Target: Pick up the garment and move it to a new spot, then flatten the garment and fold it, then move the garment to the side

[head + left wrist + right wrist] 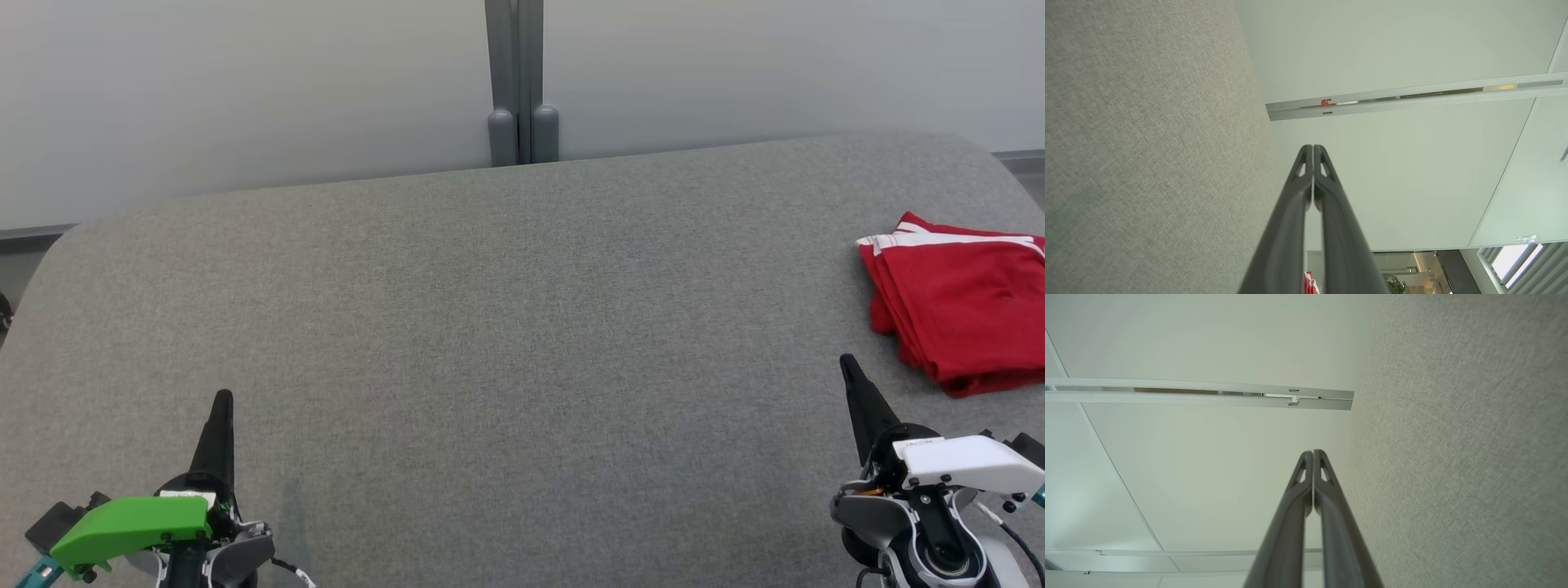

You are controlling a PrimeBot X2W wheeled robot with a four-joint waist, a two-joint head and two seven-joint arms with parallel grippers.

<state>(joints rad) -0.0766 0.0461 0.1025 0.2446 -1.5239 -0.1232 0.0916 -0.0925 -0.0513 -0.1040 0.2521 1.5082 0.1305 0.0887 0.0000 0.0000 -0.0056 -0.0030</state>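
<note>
Head view: the garment [959, 306] lies folded at the far right of the grey table [522, 327], cut off by the picture's edge. It is a red fabric, soft and matte, stacked in several layers whose fold edges show along its left side. A white striped band crosses its far end. That layered left side runs roughly away from the robot, slanting a little. The full long axis I cannot tell, since part of it is out of frame. The right gripper [849, 363] is clearly the nearer one. The garment sits just ahead and to the right of its tip, apart from it, while the left gripper [222, 408] is well apart across the table. Each gripper reads as a single dark spike, fingers pressed together on nothing. The table top is a fine woven felt-like cloth with rounded corners, and a grey post [516, 82] rises behind it.

Left wrist view: the two long dark fingers meet at the tip, empty. A red-and-white scrap [1311, 286] shows low in the slit between them — probably the garment. The grey weave runs alongside.

Right wrist view: the jaws are closed tip to tip, holding nothing, with the grey weave to one side. By my reading the fold is done — any further shift falls to the right arm.
</note>
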